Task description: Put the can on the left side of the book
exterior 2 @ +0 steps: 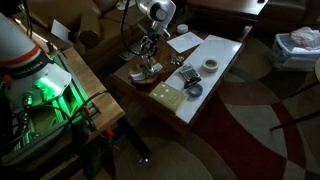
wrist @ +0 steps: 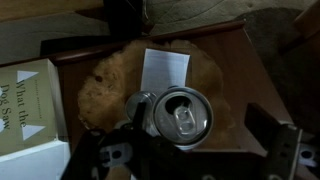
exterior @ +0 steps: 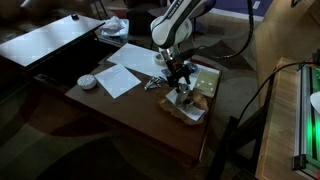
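Note:
The can (wrist: 175, 115) is a shiny silver cylinder seen from above, with its pull-tab top open. It stands on a rough-edged slice of wood on the brown table. My gripper (wrist: 195, 138) is open around it: the left finger is close to the can and the right finger stands well clear. The book (wrist: 25, 105) with its pale yellowish-green cover lies at the left edge of the wrist view. In both exterior views the gripper (exterior: 180, 76) (exterior 2: 147, 60) hangs over the can (exterior: 183, 96) (exterior 2: 143, 72), with the book (exterior: 206, 80) (exterior 2: 168, 97) beside it.
A rough-edged slice of wood (wrist: 110, 75) with a white card (wrist: 165, 68) lies under and behind the can. A white paper sheet (exterior: 120, 76), a pale round roll (exterior: 88, 81) and a dark slab (exterior 2: 187, 75) lie on the table. The table edge (exterior: 150, 135) is close by.

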Robot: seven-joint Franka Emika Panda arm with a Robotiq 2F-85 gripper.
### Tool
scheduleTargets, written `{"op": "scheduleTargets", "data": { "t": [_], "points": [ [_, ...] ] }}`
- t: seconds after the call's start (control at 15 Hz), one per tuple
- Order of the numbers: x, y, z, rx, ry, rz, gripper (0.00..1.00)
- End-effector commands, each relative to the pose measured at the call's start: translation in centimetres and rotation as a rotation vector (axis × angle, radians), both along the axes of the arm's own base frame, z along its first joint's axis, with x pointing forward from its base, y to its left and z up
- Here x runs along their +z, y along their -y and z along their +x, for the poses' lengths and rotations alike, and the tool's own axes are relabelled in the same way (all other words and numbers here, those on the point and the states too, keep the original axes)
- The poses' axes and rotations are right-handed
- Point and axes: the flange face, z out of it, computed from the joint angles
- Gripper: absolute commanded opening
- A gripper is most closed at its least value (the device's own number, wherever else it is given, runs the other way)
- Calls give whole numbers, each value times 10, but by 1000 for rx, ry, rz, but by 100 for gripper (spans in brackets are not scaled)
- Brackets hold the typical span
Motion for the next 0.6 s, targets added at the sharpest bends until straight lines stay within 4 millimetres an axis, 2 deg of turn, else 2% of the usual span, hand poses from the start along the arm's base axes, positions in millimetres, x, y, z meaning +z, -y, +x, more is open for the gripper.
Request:
{"op": "scheduleTargets", "data": {
  "t": [0.0,0.53],
  "points": [
    [-13,2,8,-31,-32,-30,100],
    [-23,3,10,-36,-103,-41,98]
  ]
}}
